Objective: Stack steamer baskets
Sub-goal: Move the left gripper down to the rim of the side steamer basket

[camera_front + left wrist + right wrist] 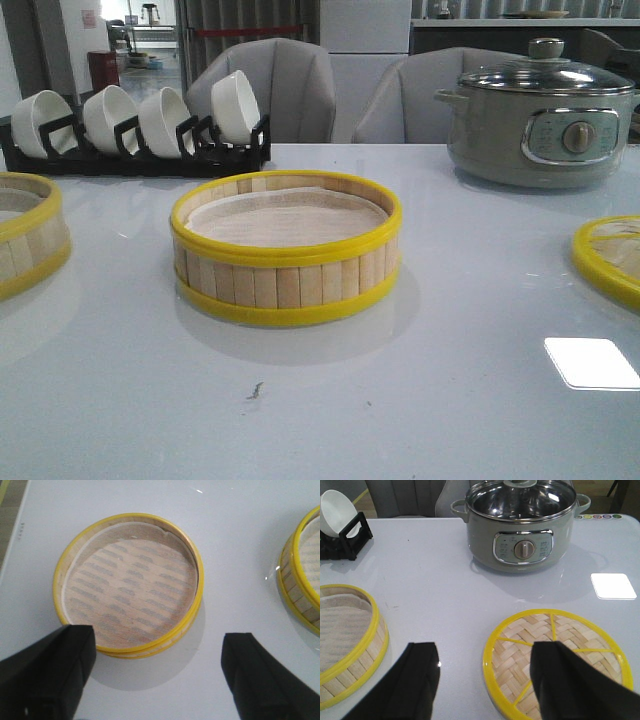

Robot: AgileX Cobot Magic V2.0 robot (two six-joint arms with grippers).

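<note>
Centre basket: the middle steamer basket point(286, 250) stands upright at the table's centre in the front view, paper liner inside, nothing stacked on it.
Left basket: a second steamer basket point(28, 235) sits at 9 o'clock from the centre one, well apart; in the left wrist view it lies just ahead of the fingers point(129, 582).
Lid: the woven lid point(555, 660) lies flat at 3 o'clock from the centre basket, with the electric pot point(522, 525) at 12 o'clock beyond it.
Handling: I judge the baskets light and fairly stiff, though the thin slat wall could flex or crack under hard squeezing; the yellow rims look smooth, possibly slippery. I would pinch across the wall at the near rim, one finger inside and one outside.
Left gripper point(155, 672): fingers spread wide, holding nothing, hovering above the table and tilted down at the left basket.
Right gripper point(482, 680): fingers apart, empty, poised over the lid's near edge.
Bowl rack point(135, 125): at 11 o'clock, away from the work.
</note>
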